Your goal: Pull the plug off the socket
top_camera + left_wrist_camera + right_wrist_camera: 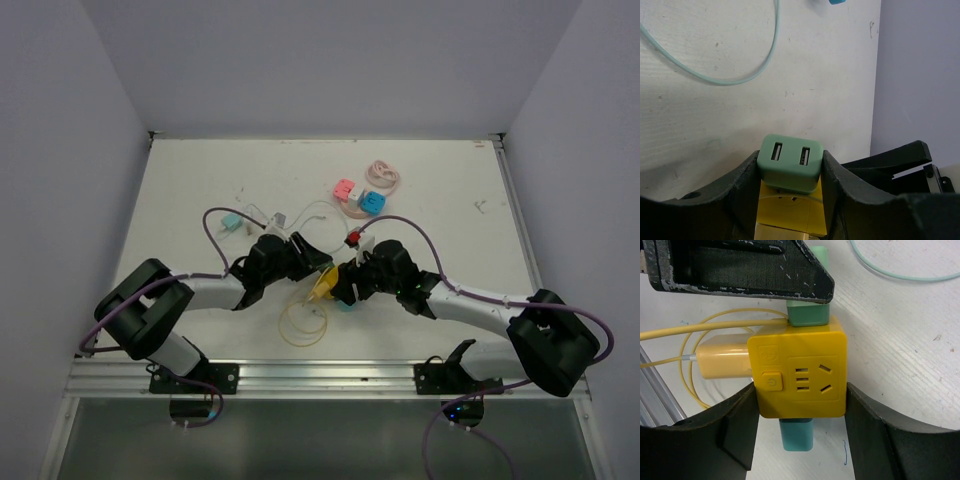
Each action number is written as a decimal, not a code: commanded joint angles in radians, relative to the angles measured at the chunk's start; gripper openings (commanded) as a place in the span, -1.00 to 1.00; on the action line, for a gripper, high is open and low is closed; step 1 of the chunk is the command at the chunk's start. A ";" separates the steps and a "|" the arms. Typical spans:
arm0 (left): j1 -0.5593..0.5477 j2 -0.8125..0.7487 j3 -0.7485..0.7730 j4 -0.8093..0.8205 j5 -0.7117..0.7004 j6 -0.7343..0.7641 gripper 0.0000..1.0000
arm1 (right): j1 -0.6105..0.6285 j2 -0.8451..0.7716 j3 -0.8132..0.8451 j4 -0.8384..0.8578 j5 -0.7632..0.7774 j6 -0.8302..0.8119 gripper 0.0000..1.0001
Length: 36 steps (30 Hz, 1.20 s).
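Between the two arms, above the middle of the table (200, 185), the green plug (790, 162) is still seated in one face of the yellow socket cube (800, 367). The left gripper (790, 167) pinches the plug's sides and the right gripper (801, 407) clamps the cube's flanks. A teal plug (796, 435) and a yellow adapter (722, 357) with a looped yellow cable (303, 325) occupy other faces.

Plain lavender walls (330, 60) stand behind and beside the scuffed white desk (190, 200); a metal rail (320, 374) edges its near side.
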 commanded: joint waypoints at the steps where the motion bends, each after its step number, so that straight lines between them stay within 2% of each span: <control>1: 0.035 -0.016 0.000 0.136 -0.125 -0.033 -1.00 | 0.013 -0.007 0.042 0.009 -0.102 -0.029 -1.00; 9: 0.129 -0.009 0.043 0.190 -0.165 -0.022 -1.00 | 0.022 -0.016 0.072 -0.124 -0.097 -0.056 -1.00; 14: 0.190 0.017 0.061 0.225 -0.174 -0.012 -1.00 | 0.022 -0.031 0.067 -0.146 -0.090 -0.058 -1.00; 21: 0.216 0.044 0.087 0.229 -0.200 0.022 -1.00 | 0.023 -0.014 0.081 -0.184 -0.099 -0.072 -1.00; 36: 0.284 0.030 0.075 0.236 -0.242 -0.007 -1.00 | 0.036 -0.028 0.081 -0.224 -0.108 -0.084 -1.00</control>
